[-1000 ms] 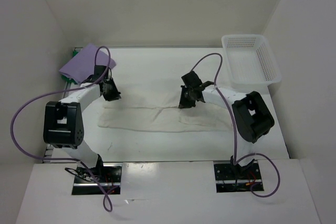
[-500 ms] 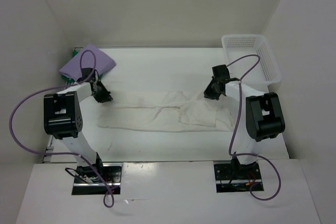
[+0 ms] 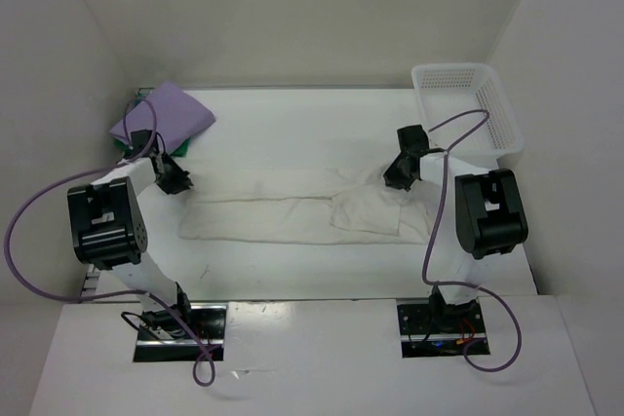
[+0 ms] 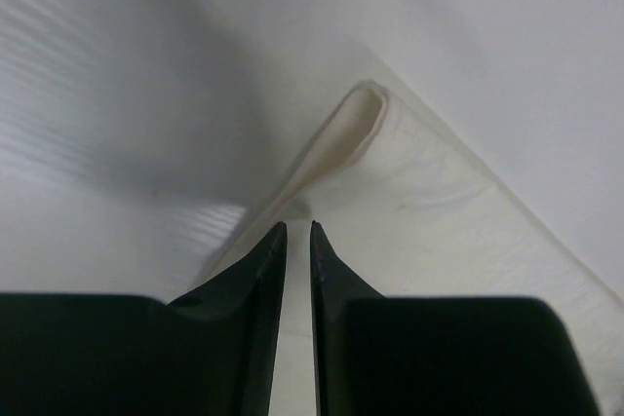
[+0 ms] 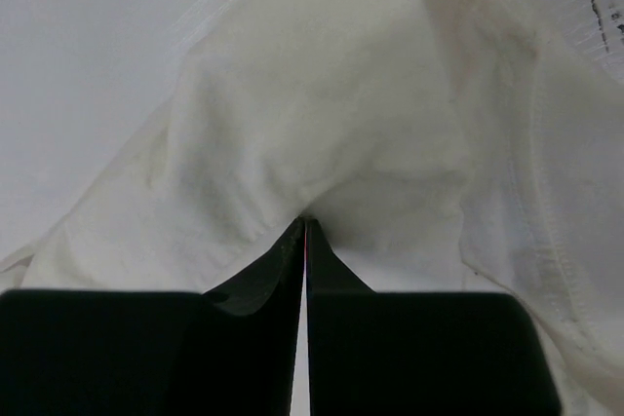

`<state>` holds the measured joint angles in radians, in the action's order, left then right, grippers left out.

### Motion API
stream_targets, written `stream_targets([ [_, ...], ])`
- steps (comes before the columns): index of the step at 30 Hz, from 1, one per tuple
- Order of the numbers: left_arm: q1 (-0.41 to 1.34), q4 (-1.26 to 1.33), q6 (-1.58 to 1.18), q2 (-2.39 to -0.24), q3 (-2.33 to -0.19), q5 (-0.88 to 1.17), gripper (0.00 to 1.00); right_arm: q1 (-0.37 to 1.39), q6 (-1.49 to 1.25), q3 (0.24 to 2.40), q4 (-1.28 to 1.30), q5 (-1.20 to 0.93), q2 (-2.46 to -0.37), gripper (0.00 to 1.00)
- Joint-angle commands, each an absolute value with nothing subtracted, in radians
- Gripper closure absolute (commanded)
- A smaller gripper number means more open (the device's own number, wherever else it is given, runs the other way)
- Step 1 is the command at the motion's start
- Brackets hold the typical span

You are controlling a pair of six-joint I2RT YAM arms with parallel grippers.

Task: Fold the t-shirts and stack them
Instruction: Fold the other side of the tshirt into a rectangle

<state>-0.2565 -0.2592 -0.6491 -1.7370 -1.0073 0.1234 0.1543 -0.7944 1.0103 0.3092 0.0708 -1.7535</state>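
While two other shirts (image 3: 161, 116) are stacked beyond its left end, one cream shirt (image 3: 283, 213) lies on the table.
Neither end is clamped: both grippers are empty (image 5: 305, 221).

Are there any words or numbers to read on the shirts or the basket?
No readable text.
The cream-white t-shirt, lavender-purple t-shirt and white lattice basket: no writing shows.
The small dark marks, top right of the right wrist view: too blurred to read.
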Motion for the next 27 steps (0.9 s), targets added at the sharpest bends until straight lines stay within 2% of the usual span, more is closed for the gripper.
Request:
stream_targets([
  [1, -0.285, -0.276, -0.684, -1.634, -1.011, 0.138, 0.78, 0.152, -0.802, 0.997, 0.279, 0.092, -1.671, 0.93],
  [3, -0.255, -0.276, -0.684, -1.582, -1.043, 0.155, 0.78, 0.172, -0.782, 1.028, 0.279, 0.092, -1.617, 0.91],
  [5, -0.154, -0.276, -0.684, -1.553, -1.054, 0.131, 0.78, 0.172, -0.767, 1.055, 0.301, 0.092, -1.617, 0.87],
  [8, -0.036, -0.242, -0.721, -1.540, -1.043, 0.104, 0.77, 0.172, -0.756, 1.114, 0.322, 0.092, -1.676, 0.86],
  [13, -0.021, -0.184, -0.770, -1.634, -0.987, 0.158, 0.75, 0.172, -0.820, 1.104, 0.282, 0.064, -1.778, 0.86],
  [16, -0.021, -0.169, -0.770, -1.698, -0.977, 0.158, 0.75, 0.172, -0.850, 1.080, 0.282, 0.064, -1.796, 0.90],
  [27, -0.296, -0.153, -0.761, -1.741, -0.896, 0.262, 0.75, 0.129, -0.934, 0.988, 0.302, 0.106, -1.753, 0.94],
])
